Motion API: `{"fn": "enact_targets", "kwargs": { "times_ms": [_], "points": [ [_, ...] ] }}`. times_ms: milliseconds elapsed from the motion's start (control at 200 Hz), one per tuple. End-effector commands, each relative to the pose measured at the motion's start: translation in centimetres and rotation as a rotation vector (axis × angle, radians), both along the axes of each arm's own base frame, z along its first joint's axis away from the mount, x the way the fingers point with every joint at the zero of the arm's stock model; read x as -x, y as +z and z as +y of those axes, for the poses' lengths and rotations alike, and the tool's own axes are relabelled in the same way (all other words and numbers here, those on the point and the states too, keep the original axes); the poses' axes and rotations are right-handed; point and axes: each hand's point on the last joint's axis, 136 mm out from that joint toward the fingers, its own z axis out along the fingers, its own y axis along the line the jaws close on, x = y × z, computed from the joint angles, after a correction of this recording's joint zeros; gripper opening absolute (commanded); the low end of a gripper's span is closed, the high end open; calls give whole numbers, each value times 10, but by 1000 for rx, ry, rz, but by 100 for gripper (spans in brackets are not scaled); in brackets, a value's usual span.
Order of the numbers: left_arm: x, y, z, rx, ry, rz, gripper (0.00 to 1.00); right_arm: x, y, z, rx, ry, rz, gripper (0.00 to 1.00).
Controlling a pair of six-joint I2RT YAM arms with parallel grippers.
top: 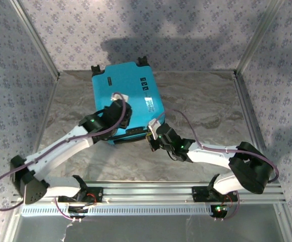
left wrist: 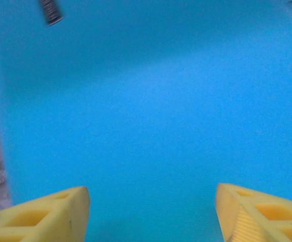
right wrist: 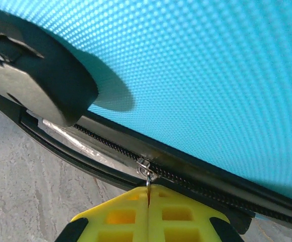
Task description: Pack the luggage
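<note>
The turquoise luggage (top: 125, 96) lies flat on the table with its lid down. My left gripper (top: 119, 105) moves over the shell's near part, yellow fingers (left wrist: 55, 214) spread wide on bare turquoise (left wrist: 151, 116) with nothing between them. My right gripper (top: 152, 135) is at the suitcase's near right corner. Its yellow fingers (right wrist: 130, 214) are shut on the metal zipper pull (right wrist: 147, 174), which hangs from the slider on the black zipper track (right wrist: 196, 184). A black lock housing juts out at the upper left of the right wrist view.
The marble-patterned table (top: 201, 101) stretches out to the right of the case. Metal frame posts (top: 35, 40) and patterned walls close in the sides and back. An aluminium rail (top: 146, 189) carries both arm bases at the near edge.
</note>
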Motion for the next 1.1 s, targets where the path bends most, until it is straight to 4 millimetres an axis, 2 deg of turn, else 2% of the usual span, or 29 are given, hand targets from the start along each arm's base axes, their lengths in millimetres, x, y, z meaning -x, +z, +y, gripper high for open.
{"fn": "enact_targets", "kwargs": {
  "times_ms": [0,105,275,460,515,605,640,665,705,899,1004,1094],
  "points": [
    [-11,-6,-11,-153,30,-27,67,-7,0,-15,8,-68,12,0],
    [-16,-8,-30,-189,9,-38,68,-3,-1,-9,-8,-42,26,0],
    [-32,14,-72,-119,-69,-73,69,2,-5,2,-22,-10,30,0],
    [-51,28,-114,-114,-148,-62,71,5,-5,10,-29,12,26,0],
    [-58,28,-129,-109,-167,-57,72,6,-5,12,-31,18,26,0],
    [-66,18,-145,-151,-190,-11,71,6,-5,14,-30,25,24,0],
    [-69,8,-151,-172,-197,10,71,7,-4,15,-32,29,24,0],
    [-73,13,-157,-163,-198,3,71,7,-4,16,-33,33,23,0],
    [-76,5,-163,-177,-205,22,71,8,-4,17,-34,36,22,0],
    [-85,-16,-179,-217,-217,64,70,10,-4,19,-31,51,17,0],
    [-85,-26,-179,-245,-218,88,68,11,-5,19,-25,54,15,0],
    [-84,-33,-171,-286,-199,100,65,11,-8,14,-5,43,10,0]
  ]
}}
